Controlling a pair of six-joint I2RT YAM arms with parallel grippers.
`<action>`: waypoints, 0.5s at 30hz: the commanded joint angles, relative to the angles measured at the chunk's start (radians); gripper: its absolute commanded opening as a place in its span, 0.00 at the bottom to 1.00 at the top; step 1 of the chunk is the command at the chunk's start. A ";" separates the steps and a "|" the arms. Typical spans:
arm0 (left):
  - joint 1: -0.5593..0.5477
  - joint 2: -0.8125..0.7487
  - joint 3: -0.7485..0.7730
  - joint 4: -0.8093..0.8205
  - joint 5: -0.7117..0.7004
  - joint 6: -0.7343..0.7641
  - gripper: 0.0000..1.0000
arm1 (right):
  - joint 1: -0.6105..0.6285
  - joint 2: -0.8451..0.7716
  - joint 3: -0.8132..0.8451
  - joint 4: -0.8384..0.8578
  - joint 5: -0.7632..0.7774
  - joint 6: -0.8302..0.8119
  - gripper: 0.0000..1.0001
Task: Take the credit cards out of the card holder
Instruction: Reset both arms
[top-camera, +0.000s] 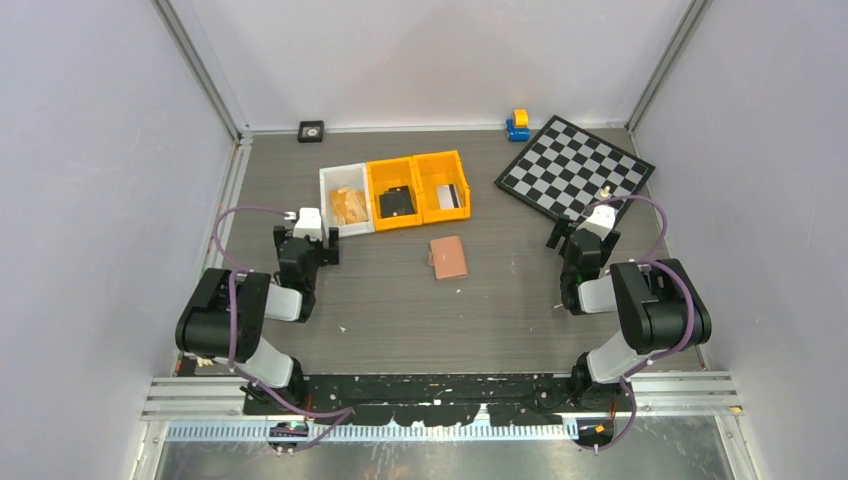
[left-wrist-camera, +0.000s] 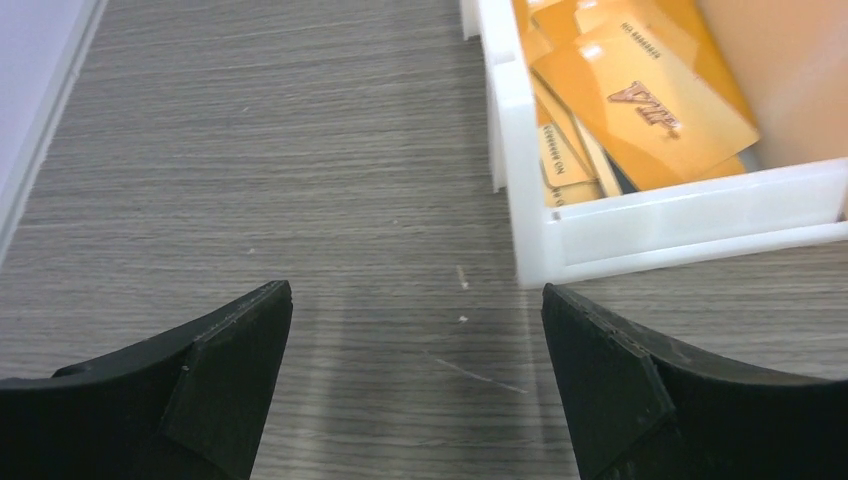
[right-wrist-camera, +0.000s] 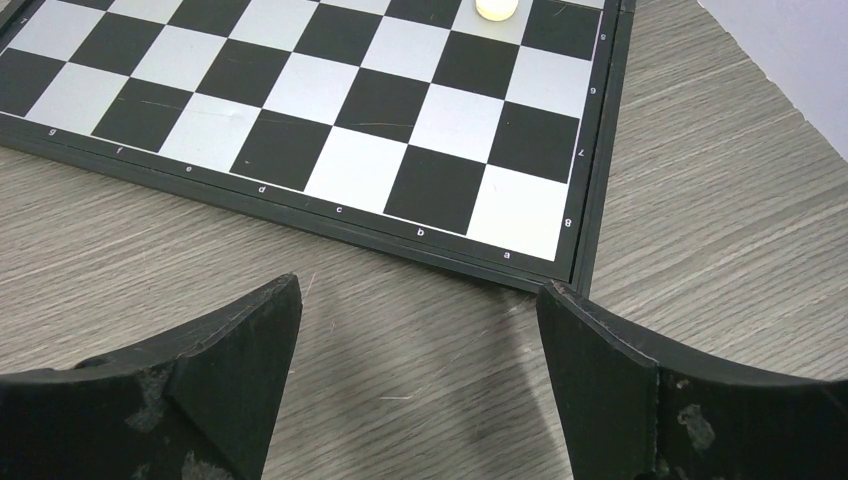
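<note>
The tan-pink card holder (top-camera: 448, 257) lies closed and flat on the table, in the middle between the two arms. No card shows on it. A pale card with a dark stripe (top-camera: 450, 195) lies in the right orange bin (top-camera: 443, 160). My left gripper (top-camera: 310, 232) is open and empty, low over the table left of the holder, next to the white bin's near corner; its jaws stand wide apart in the left wrist view (left-wrist-camera: 415, 290). My right gripper (top-camera: 590, 228) is open and empty, right of the holder, by the chessboard's near corner (right-wrist-camera: 420, 283).
A white bin (top-camera: 333, 178) (left-wrist-camera: 640, 235) holds gold-orange cards (left-wrist-camera: 640, 105). The middle orange bin (top-camera: 391, 168) holds a chunky black item (top-camera: 396, 202). A chessboard (top-camera: 575, 168) (right-wrist-camera: 330, 110) with one white piece (right-wrist-camera: 496, 8) lies at the back right. A blue-yellow toy (top-camera: 518, 124) and a small black square (top-camera: 311, 130) sit at the back wall.
</note>
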 joint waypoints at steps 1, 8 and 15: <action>0.001 0.012 0.020 0.105 0.033 -0.014 0.99 | -0.003 -0.006 0.020 0.059 0.009 0.004 0.92; 0.023 0.001 0.066 -0.011 0.050 -0.038 1.00 | -0.002 -0.006 0.020 0.059 0.009 0.004 0.92; 0.024 0.004 0.072 -0.018 0.052 -0.040 1.00 | -0.002 -0.006 0.021 0.059 0.008 0.004 0.92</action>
